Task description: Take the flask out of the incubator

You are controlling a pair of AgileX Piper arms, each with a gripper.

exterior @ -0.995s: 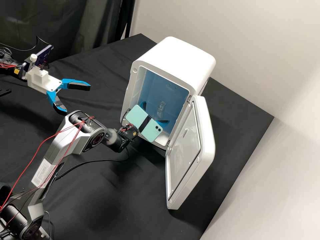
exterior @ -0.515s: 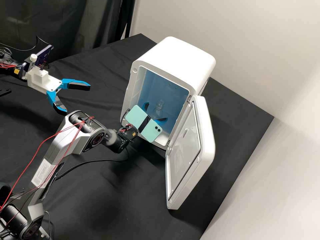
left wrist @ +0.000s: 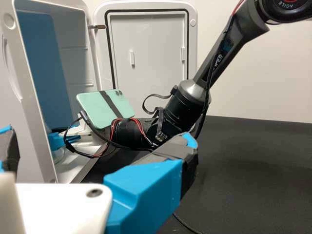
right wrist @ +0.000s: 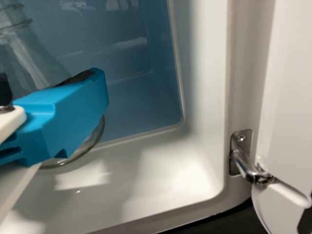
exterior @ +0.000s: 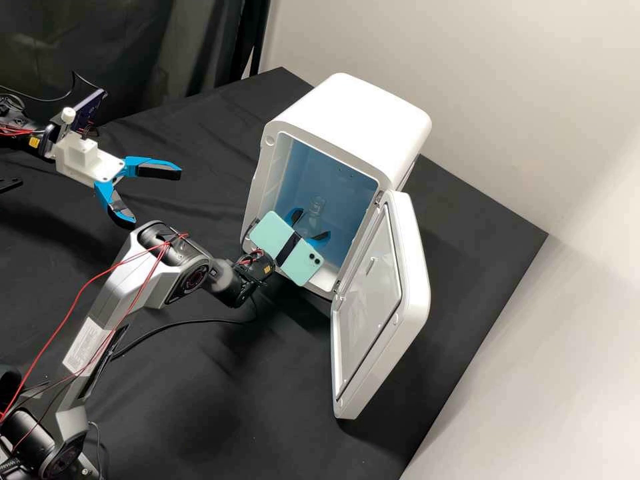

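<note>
The white incubator [exterior: 353, 120] stands on the black bench with its door [exterior: 380, 300] swung open. Inside, on the floor of the blue chamber, stands a clear glass flask [exterior: 317, 207]. My right gripper [exterior: 309, 225] is inside the chamber, a blue finger on each side of the flask's body, shut on it. In the right wrist view one blue finger [right wrist: 63, 117] lies against the flask [right wrist: 19, 44]. My left gripper [exterior: 152, 197] hangs open and holds nothing, well to the left of the incubator, above the bench.
A mint-green phone [exterior: 288, 248] is strapped to the right wrist at the chamber mouth. The open door [left wrist: 146, 63] and its metal hinge [right wrist: 243, 156] flank the opening on the right. Red wires and a black cable trail along the right arm [exterior: 160, 273].
The flask has barely moved inside the chamber, like the right gripper and its phone. The left arm has barely moved.
</note>
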